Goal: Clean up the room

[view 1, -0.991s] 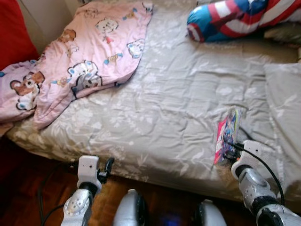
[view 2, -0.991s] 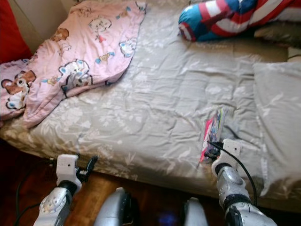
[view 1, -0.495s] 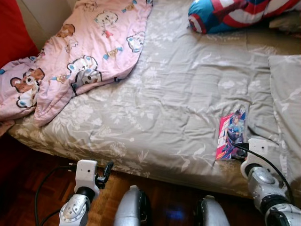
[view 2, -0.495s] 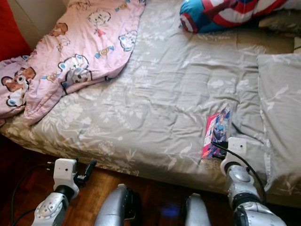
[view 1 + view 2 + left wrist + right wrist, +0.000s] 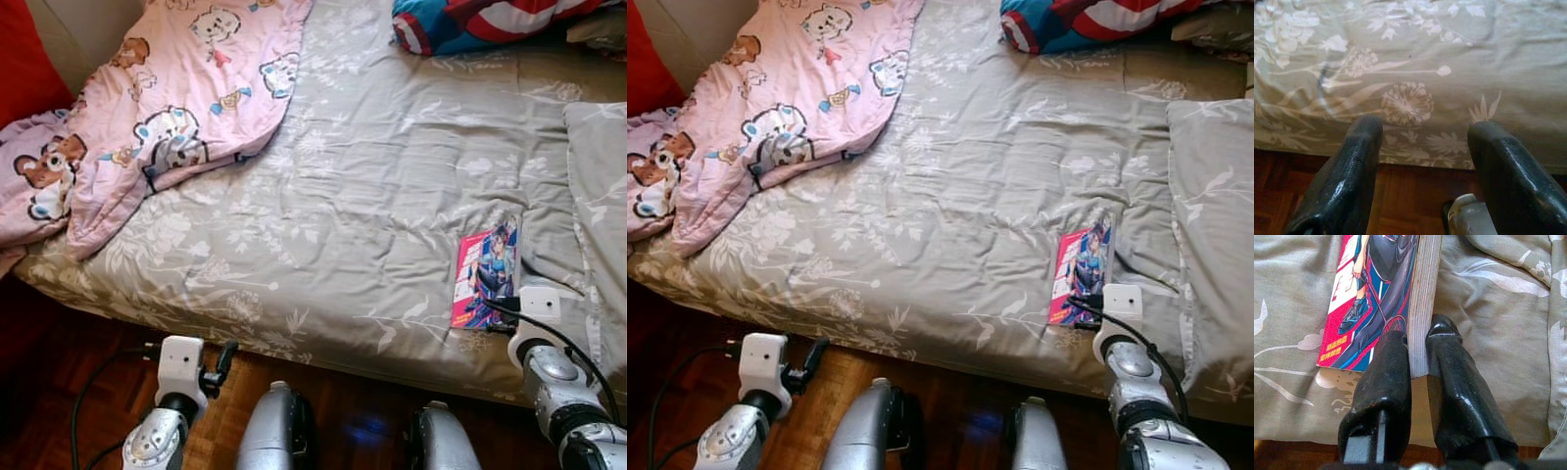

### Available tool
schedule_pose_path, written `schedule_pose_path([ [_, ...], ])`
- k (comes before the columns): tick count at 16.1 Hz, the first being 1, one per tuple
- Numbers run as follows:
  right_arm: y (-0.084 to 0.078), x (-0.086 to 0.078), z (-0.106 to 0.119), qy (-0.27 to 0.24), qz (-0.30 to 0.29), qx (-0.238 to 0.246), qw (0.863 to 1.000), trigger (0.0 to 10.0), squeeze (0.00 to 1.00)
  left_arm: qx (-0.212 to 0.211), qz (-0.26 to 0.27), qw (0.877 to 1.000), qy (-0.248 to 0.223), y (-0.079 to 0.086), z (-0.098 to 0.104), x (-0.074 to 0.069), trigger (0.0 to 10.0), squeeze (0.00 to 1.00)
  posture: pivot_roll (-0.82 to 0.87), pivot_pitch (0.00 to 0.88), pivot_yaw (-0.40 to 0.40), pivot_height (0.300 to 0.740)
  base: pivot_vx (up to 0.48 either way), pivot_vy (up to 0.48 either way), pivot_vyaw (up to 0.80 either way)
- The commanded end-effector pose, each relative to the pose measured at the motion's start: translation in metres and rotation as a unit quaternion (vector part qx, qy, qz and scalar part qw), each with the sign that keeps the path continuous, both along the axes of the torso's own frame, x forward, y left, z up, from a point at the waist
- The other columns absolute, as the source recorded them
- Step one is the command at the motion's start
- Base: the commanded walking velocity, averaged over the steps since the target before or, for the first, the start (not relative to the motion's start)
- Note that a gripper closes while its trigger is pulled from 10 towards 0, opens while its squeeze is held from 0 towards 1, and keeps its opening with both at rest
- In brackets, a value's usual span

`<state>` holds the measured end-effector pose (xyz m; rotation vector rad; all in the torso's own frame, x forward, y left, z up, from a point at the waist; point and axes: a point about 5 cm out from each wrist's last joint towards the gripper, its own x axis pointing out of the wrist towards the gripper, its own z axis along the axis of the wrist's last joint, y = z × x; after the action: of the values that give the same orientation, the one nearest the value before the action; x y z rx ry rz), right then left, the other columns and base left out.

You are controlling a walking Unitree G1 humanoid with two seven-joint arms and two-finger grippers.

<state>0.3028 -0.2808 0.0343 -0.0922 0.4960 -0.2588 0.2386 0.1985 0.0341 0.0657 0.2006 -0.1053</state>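
A comic book [image 5: 485, 274] with a red and blue cover stands tilted on the grey flowered bed sheet [image 5: 333, 206], close to the bed's near edge on the right. My right gripper [image 5: 1419, 335] is at the book's near end, its two black fingers pinched on the corner of the page block [image 5: 1422, 298]. My left gripper [image 5: 1422, 129] hangs low at the left, open and holding nothing, in front of the bed's side over the wooden floor.
A pink cartoon blanket [image 5: 176, 108] lies crumpled over the bed's far left corner. A red, white and blue pillow [image 5: 470, 20] sits at the back right. A grey pillow [image 5: 600, 176] lies just right of the book. Dark wood floor [image 5: 69, 392] runs below the bed.
The comic book stood on its edge in my right gripper a second ago; it now leans over toward the sheet. The right gripper has sunk toward the bed's edge. The left arm is still.
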Motion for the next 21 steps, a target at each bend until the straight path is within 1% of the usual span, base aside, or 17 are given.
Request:
schedule_pose_path([
  [1,0.002,-0.013,-0.016,0.041,0.001,0.0,0.999,10.0,0.09,0.01,0.003,1.0,0.017,0.006,-0.005,-0.007,10.0,0.0,0.19,0.353,0.151,0.661,0.0,0.0,0.0],
  [2,0.0,-0.014,-0.017,0.042,-0.003,-0.002,0.999,10.0,0.09,0.01,0.004,1.0,0.017,0.006,-0.005,-0.007,10.0,0.0,0.19,0.353,0.151,0.661,0.0,0.0,0.0],
  [3,-0.001,-0.015,-0.017,0.043,-0.004,-0.002,0.999,10.0,0.57,0.009,0.004,1.0,0.017,0.006,-0.005,-0.007,10.0,0.0,0.19,0.353,0.151,0.661,0.0,0.0,0.0],
  [4,-0.002,-0.015,-0.017,0.043,-0.005,-0.003,0.999,10.0,0.95,0.009,0.004,1.0,0.018,0.005,-0.005,-0.007,10.0,0.0,0.19,0.356,0.148,0.661,0.0,0.0,0.0],
  [5,-0.002,-0.016,-0.017,0.043,-0.007,-0.004,0.999,10.0,0.95,0.008,0.005,1.0,0.019,0.005,-0.004,-0.007,10.0,0.0,0.19,0.356,0.148,0.661,0.0,0.0,0.0],
  [6,-0.006,-0.016,-0.016,0.042,-0.014,-0.008,0.999,10.0,0.97,0.007,0.004,1.0,0.02,0.004,-0.005,-0.007,10.0,0.0,0.19,0.358,0.148,0.661,0.0,0.0,0.0],
  [8,-0.01,-0.017,-0.014,0.039,-0.025,-0.014,0.999,10.0,0.96,0.005,0.003,1.0,0.022,0.003,-0.005,-0.008,10.0,0.0,0.19,0.358,0.147,0.661,0.0,0.0,0.0],
  [10,-0.014,-0.016,-0.011,0.036,-0.03,-0.02,0.999,10.0,0.93,0.003,0.003,1.0,0.022,0.001,-0.006,-0.008,10.0,0.0,0.18,0.36,0.145,0.661,0.0,0.0,0.0],
  [11,-0.016,-0.016,-0.009,0.033,-0.033,-0.022,0.999,10.0,0.94,0.002,0.003,1.0,0.022,0.001,-0.006,-0.008,10.0,0.0,0.18,0.36,0.145,0.661,0.0,0.0,0.0],
  [13,-0.018,-0.015,-0.007,0.03,-0.038,-0.023,0.999,10.0,1.0,0.0,0.003,1.0,0.022,0.0,-0.006,-0.008,10.0,0.0,0.18,0.361,0.144,0.661,0.0,0.0,0.0],
  [17,-0.025,-0.013,-0.001,0.017,-0.055,-0.034,0.998,10.0,0.99,-0.001,0.004,1.0,0.023,-0.001,-0.006,-0.008,10.0,0.0,0.18,0.361,0.144,0.661,0.0,0.0,0.0],
  [18,-0.027,-0.011,0.003,0.004,-0.061,-0.033,0.998,10.0,0.0,-0.001,0.004,1.0,0.024,-0.002,-0.007,-0.008,10.0,0.0,0.18,0.361,0.143,0.661,0.0,0.0,0.0],
  [20,-0.024,-0.011,0.003,-0.005,-0.06,-0.033,0.998,10.0,0.0,-0.002,0.005,1.0,0.026,-0.002,-0.008,-0.009,10.0,0.0,0.18,0.361,0.143,0.661,0.0,0.0,0.0],
  [21,-0.02,-0.012,-0.001,-0.002,-0.054,-0.03,0.998,10.0,0.0,-0.002,0.005,1.0,0.027,-0.002,-0.008,-0.009,10.0,0.0,0.17,0.36,0.139,0.661,0.0,0.0,0.0],
])
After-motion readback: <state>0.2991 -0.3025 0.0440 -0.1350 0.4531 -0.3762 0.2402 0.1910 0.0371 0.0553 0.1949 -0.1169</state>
